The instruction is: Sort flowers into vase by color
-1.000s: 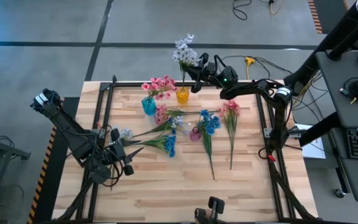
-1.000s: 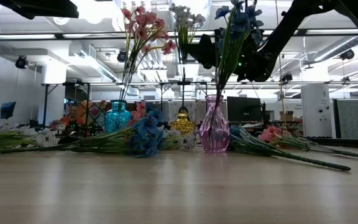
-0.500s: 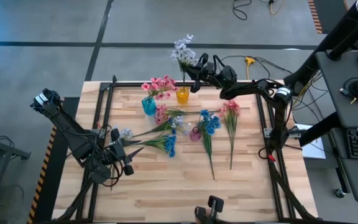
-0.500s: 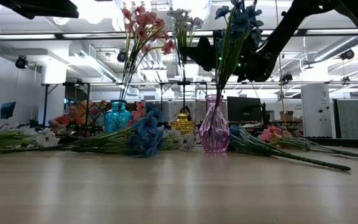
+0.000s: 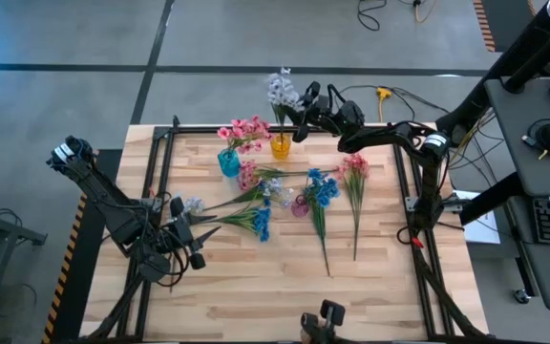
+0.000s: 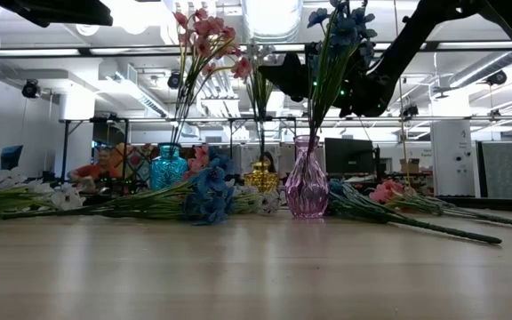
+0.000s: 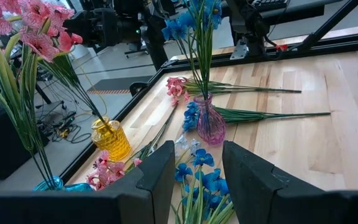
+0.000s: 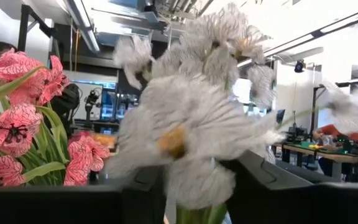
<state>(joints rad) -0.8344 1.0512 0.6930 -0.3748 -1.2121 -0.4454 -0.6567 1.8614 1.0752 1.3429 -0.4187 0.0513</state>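
My right gripper [image 5: 301, 108] hangs open over the table's far edge, above the yellow vase [image 5: 281, 146]. The white-lavender spray [image 5: 280, 89] stands in that vase. Its blurred blooms [image 8: 197, 118] fill the gap between my right fingers [image 8: 143, 186]; whether they touch, I cannot tell. The teal vase [image 5: 228, 162] holds pink flowers [image 5: 244, 131]. The purple vase [image 5: 301, 205] holds blue flowers [image 5: 324, 187]. Loose pink [image 5: 354, 168], blue [image 5: 261, 223] and white [image 5: 191, 204] sprays lie flat on the table. My left gripper [image 5: 184, 239] waits open near the table's left side.
The three vases stand close together in the far middle of the table [image 5: 256, 287]; in the low view the purple vase [image 6: 307, 189] is nearest. Long green stems [image 5: 319, 239] lie across the middle. A black frame [image 5: 160, 143] runs round the table. Bare wood lies along the near edge.
The white-lavender spray has sunk lower into the yellow vase, its blooms coming down toward my right gripper, which has stayed almost where it was above the vase.
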